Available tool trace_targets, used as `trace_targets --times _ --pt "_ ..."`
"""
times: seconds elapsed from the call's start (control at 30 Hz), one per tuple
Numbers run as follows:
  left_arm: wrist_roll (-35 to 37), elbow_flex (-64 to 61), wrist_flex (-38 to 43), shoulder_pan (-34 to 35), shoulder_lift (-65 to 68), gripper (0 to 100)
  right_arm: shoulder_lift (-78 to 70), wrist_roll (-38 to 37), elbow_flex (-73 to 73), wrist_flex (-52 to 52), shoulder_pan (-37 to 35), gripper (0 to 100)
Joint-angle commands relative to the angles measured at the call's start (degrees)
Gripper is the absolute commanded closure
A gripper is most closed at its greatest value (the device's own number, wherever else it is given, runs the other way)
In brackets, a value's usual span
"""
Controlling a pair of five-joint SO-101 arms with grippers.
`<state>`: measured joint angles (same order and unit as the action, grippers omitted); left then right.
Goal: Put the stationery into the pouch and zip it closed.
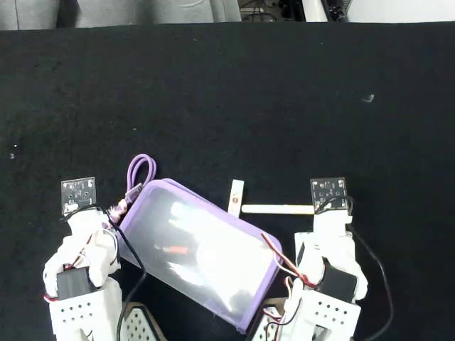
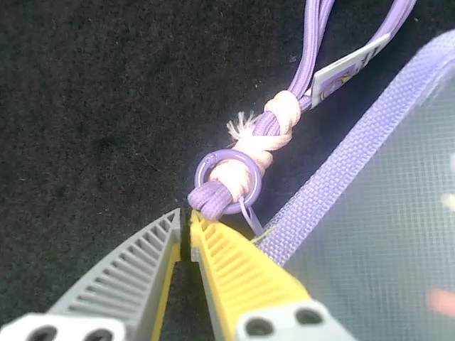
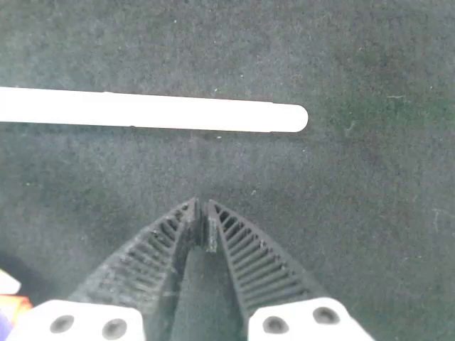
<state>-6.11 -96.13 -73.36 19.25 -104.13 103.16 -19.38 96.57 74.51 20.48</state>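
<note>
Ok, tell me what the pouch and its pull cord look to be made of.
The pouch looks like glossy translucent plastic film, perhaps vinyl: contents show through and light glares off it. Its purple edging shows a ribbed weave, so fabric webbing. The cord is braided textile, fraying at the knot.

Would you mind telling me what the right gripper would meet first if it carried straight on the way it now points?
Most likely the black table top, short of the long white stick, which lies crosswise just ahead of the shut right gripper, though depth is hard to judge.
</note>
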Motion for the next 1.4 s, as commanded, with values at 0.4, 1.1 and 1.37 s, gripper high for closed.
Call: trace_targets --times 0.4,1.1,1.37 --pt "0.09 -1.27 0.7 0.22 -0.09 97 5.32 0.26 -0.13 0.26 0.26 98.6" --pt "0.09 -1.27 0.7 0.22 -0.09 97 5.32 0.09 -0.13 0.26 0.18 98.4" --pt "0.09 -1.27 0.7 0.22 -0.09 97 5.23 -24.88 -1.01 -9.32 0.35 98.3"
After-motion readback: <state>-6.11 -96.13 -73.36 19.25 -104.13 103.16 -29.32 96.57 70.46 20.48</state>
